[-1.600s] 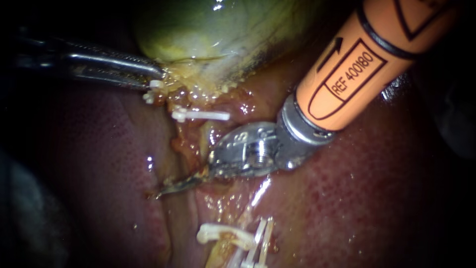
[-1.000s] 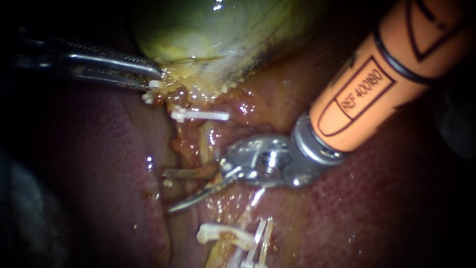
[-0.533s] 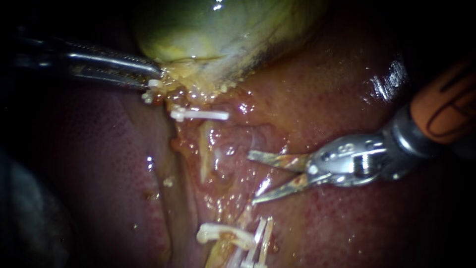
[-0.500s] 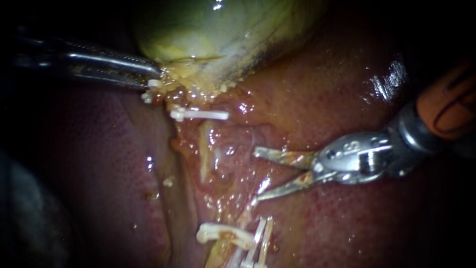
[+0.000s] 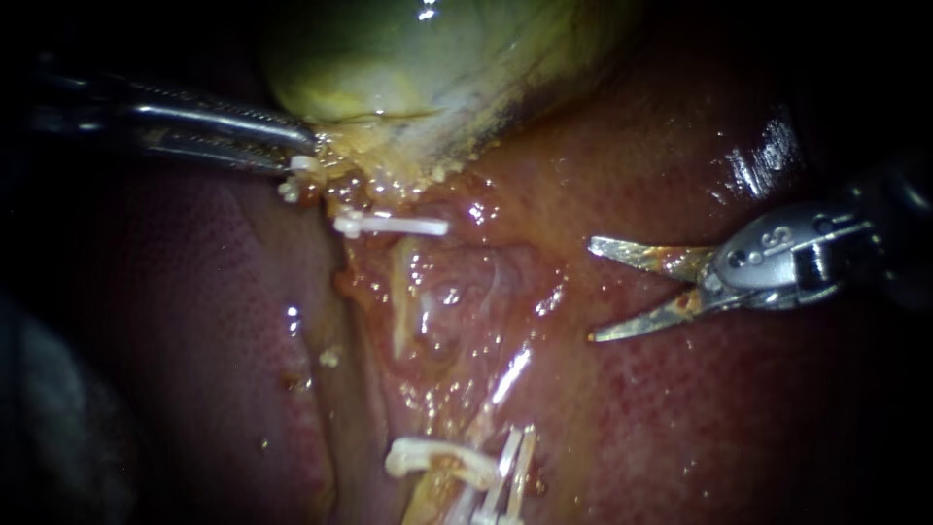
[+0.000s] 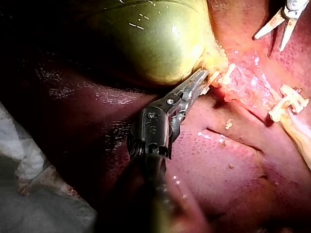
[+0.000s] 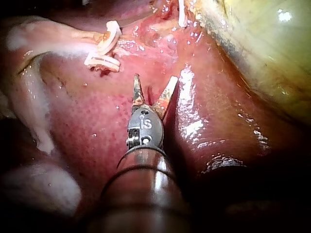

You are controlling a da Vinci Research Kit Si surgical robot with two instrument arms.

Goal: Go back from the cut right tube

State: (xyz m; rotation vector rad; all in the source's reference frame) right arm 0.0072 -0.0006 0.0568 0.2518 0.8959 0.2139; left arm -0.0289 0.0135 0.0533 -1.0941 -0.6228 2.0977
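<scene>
Endoscope view: right instrument (image 5: 593, 290) hovers over the liver (image 5: 680, 418), its blades spread wide and empty. It is well apart from the cut right tube (image 5: 401, 297), whose pale stump lies between the upper clip (image 5: 394, 226) and the lower clips (image 5: 457, 462). The retreat looks nearly done; the next move calls for a straight pull along the shaft. Left instrument (image 5: 296, 148) has its jaws clamped on the gallbladder (image 5: 408, 58) edge. No writing shows on tissue or clips.
</scene>
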